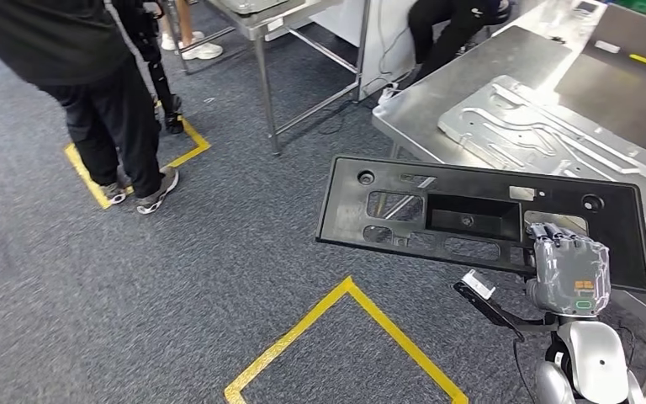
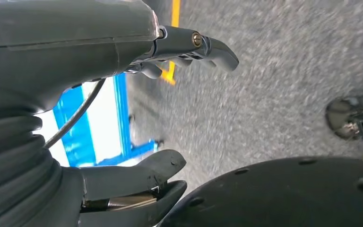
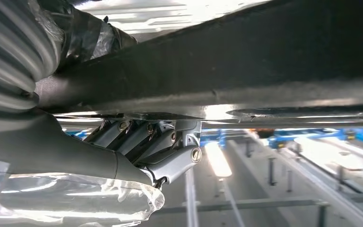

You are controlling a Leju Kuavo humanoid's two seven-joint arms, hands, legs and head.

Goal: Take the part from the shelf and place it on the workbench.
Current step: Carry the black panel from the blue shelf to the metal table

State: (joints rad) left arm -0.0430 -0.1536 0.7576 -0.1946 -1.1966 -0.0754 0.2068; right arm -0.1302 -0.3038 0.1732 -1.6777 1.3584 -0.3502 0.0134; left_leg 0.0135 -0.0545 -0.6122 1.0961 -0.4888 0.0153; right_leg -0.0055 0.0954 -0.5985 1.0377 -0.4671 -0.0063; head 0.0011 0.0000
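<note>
We note the right hand (image 1: 569, 271) gripping the near edge of the black part (image 1: 479, 217), a flat panel with cut-outs held level in the air over the carpet (image 1: 135, 295), its far end reaching over the steel desk (image 1: 471, 80). Left hand (image 2: 160, 56) hangs above the floor, fingers apart, holding nothing. Beyond, a person (image 1: 109, 93) stands on a yellow floor marking (image 1: 193, 143).

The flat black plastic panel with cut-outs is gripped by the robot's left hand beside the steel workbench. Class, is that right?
Not quite: the head view shows the right hand gripping the flat black plastic panel beside the steel workbench.
</note>
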